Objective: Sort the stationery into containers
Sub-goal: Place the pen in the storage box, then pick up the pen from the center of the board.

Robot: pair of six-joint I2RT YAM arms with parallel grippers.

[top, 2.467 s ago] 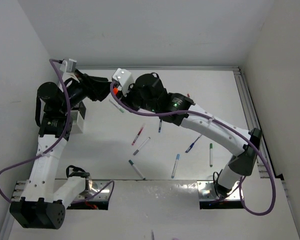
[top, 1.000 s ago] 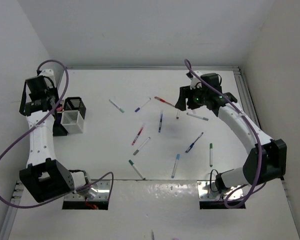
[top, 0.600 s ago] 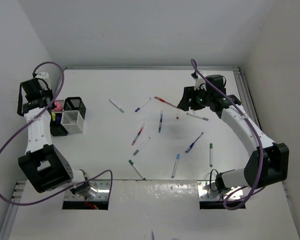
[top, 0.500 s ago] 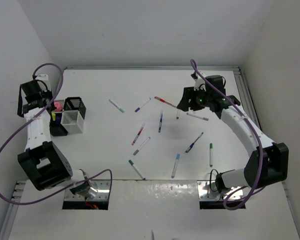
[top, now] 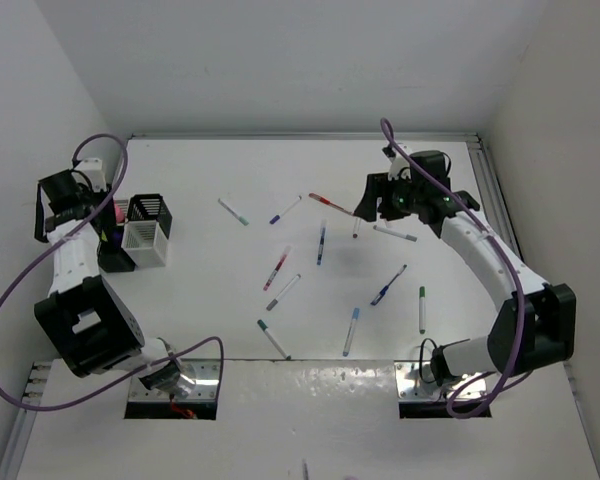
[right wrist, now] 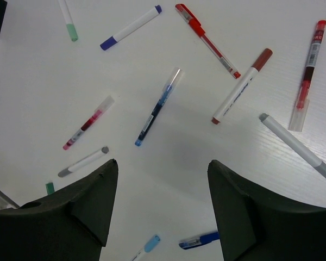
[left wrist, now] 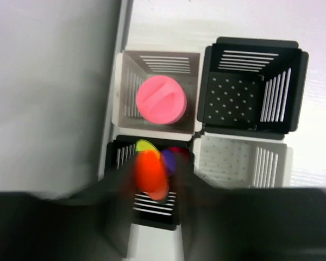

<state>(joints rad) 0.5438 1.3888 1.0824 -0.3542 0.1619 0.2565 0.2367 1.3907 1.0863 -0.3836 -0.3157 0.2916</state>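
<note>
Four mesh holders stand in a square at the far left. The black one (left wrist: 148, 185) holds yellow and purple highlighters. A pale one (left wrist: 158, 65) holds the pink stick (left wrist: 161, 100). Another black one (left wrist: 250, 87) and the white one (left wrist: 242, 163) show nothing inside. My left gripper (left wrist: 152, 176) is blurred, shut on the orange highlighter (left wrist: 150, 173) just over the first black holder; it also shows in the top view (top: 92, 205). My right gripper (right wrist: 162, 161) is open and empty above scattered pens, among them a blue pen (right wrist: 157, 109) and a red pen (right wrist: 206, 41).
More pens lie across the table's middle: a teal-capped one (top: 233, 211), a pink-red one (top: 276, 270), a light-blue one (top: 351, 331), a green one (top: 422, 309). The left wall stands close beside the holders (top: 145, 240). A metal rail (top: 500, 210) runs along the right edge.
The arms met near the back middle 2.5 s ago, then parted: left to the holders, right to the back right. In the last second the left wrist shifted slightly; the right barely moved.
</note>
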